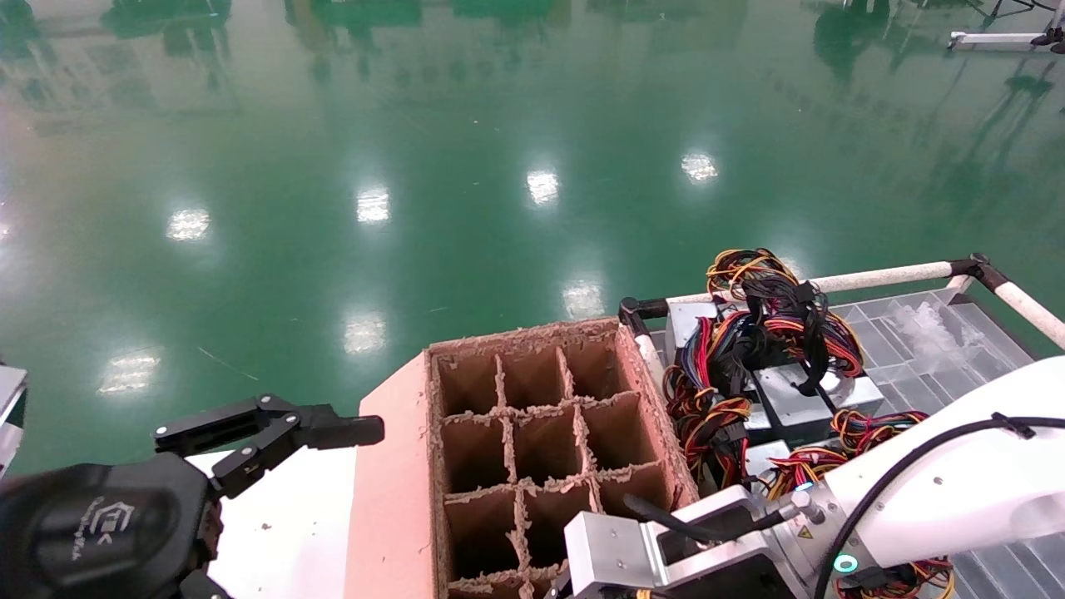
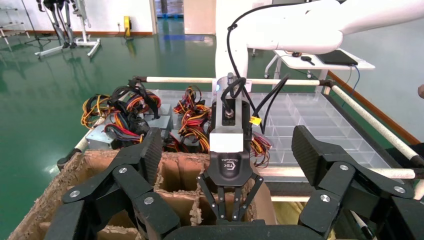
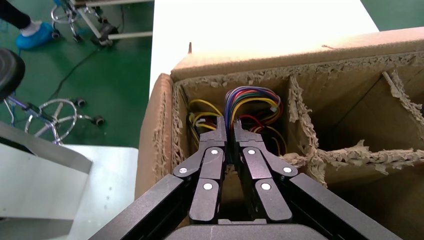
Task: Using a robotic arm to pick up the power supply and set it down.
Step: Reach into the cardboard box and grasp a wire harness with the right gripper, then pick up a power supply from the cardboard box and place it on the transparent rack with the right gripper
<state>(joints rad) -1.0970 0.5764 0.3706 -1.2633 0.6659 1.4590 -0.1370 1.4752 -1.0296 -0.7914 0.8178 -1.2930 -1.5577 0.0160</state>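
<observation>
Right pincer (image 3: 227, 131): fingers drawn together, sunk into a corner cell of the cardboard carton (image 1: 391, 466), at 6 o'clock of the carton in the head view; whether they nip a wire I cannot tell.
Power supply (image 3: 252, 102): in that same cell, under the fingertips; only its looped yellow, red and purple wires show, the metal body is hidden.
Step in hand: picking up, by my reading; the supply looks still down in the cell.
Next move: finish closing the fingers on the wires, then lift the supply straight up so no wire loop snags.
In the way: ragged dividers (image 1: 507, 449) close on both sides of the cell.
Left pincer (image 1: 316, 420): fingers apart, idle over the white tabletop (image 1: 283, 516), at 9 o'clock of the carton.
Around: more wired supplies (image 1: 799, 399) in a railed tray (image 1: 882, 274) at 3 o'clock of the carton.
</observation>
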